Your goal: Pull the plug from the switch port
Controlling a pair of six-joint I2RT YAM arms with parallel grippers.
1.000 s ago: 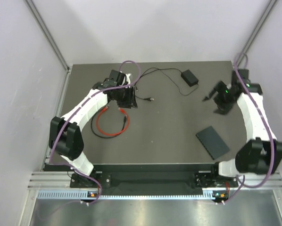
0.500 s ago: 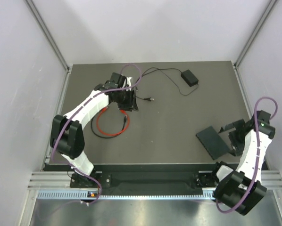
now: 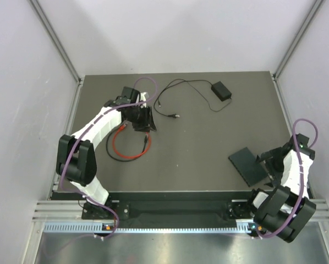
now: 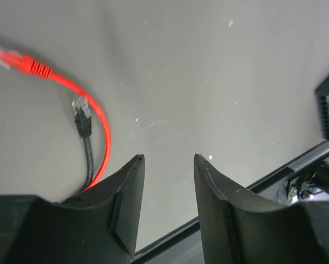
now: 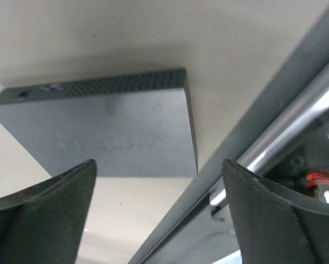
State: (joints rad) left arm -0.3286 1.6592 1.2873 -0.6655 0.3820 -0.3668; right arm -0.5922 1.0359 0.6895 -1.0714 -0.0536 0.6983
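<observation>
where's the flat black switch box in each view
Top external: the switch box lies at the table's lower right.
Left wrist: only a black vented corner at the right border, probably the box.
Right wrist: it fills the upper middle.
Shared landmark: the rail along the table's near edge.

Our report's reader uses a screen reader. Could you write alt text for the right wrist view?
A flat matte black box lies on the grey table, beyond the wide-open fingers of the right gripper, which holds nothing. A metal rail runs diagonally at the right.
</observation>
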